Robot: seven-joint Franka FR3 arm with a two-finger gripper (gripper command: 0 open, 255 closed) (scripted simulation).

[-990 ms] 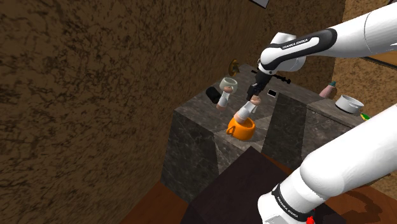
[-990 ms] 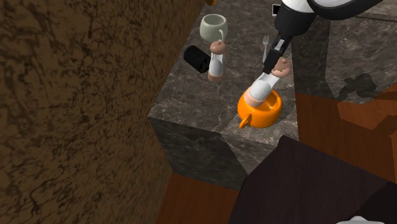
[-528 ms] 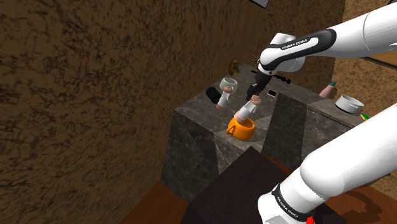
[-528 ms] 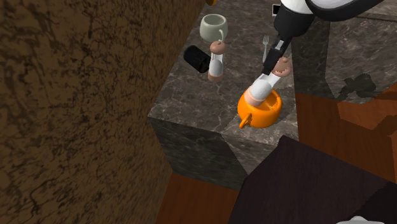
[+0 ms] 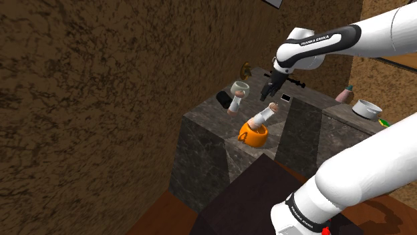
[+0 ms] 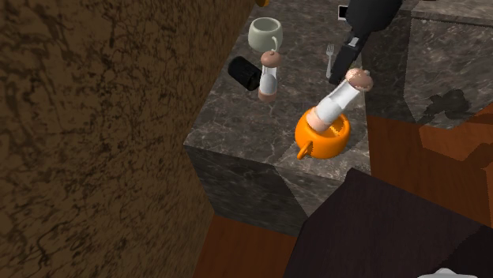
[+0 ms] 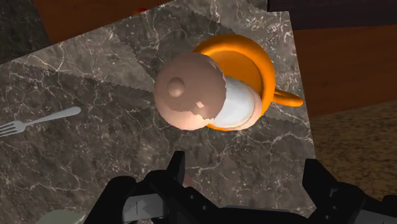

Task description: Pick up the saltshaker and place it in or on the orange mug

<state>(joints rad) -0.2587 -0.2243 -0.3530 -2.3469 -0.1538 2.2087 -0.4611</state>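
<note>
1. Change since the earlier frames: the gripper point(image 6: 344, 63) has risen off the saltshaker point(image 6: 338, 98) and drawn back toward the far side of the surface point(image 6: 245, 130). It had been closed on the shaker's cap; there is now a clear gap between the two.
2. Finger state: in the wrist view the fingers point(image 7: 179, 169) stand well apart with nothing between them. They hold nothing.
3. Location of the task object: the saltshaker stands with its base inside the orange mug point(image 6: 325, 139). It leans over the rim, its brown cap tilted toward the second exterior view's right. The mug sits near the front edge of the surface.
4. Meaning for the task: judged from this arrangement, the placement is done and the release is complete. The lean suggests the shaker rests against the rim. It could tip if knocked, so a straight retreat upward is the safe move.
5. Hidden or unclear items:
   - The shaker's base is concealed by the mug wall; whether it reaches the mug's bottom cannot be told.
   - The fingers are cut off by the edge of the wrist view.
   - A small black object point(image 6: 242, 73) lies beside a second shaker point(image 6: 269, 76) at the far left of the second exterior view; its identity is unclear.
   - A fork point(image 6: 331, 55) lies beyond the mug, partly behind the gripper.
</note>
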